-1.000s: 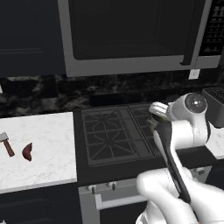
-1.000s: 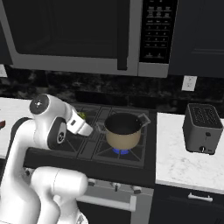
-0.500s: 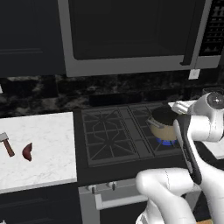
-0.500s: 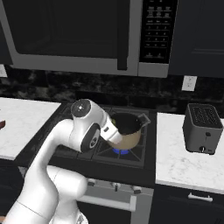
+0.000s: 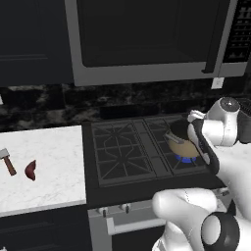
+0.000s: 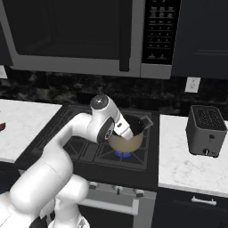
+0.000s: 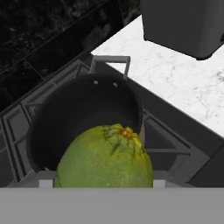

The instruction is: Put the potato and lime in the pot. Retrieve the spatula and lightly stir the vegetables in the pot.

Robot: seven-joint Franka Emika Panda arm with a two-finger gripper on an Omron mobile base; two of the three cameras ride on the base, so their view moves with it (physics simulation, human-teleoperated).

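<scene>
Now the arm has swung across from the stove's left burners to the lit burner, over the pot [image 6: 128, 138]; lime delivery looks close, release not yet made. Stove [image 5: 132, 152] fills mid-frame; left worktop [image 5: 44, 166] carries potato [image 5: 31, 170] and spatula [image 5: 7, 161] at its 9 o'clock, both untouched. Pot's dark mouth lies just beyond the lime [image 7: 105, 157] in the hand view, handle at 12 o'clock. Tool [image 6: 127, 132] is hidden behind wrist and lime; presumably clenched on the lime, fingers unseen; pot's contents too dark to read.
</scene>
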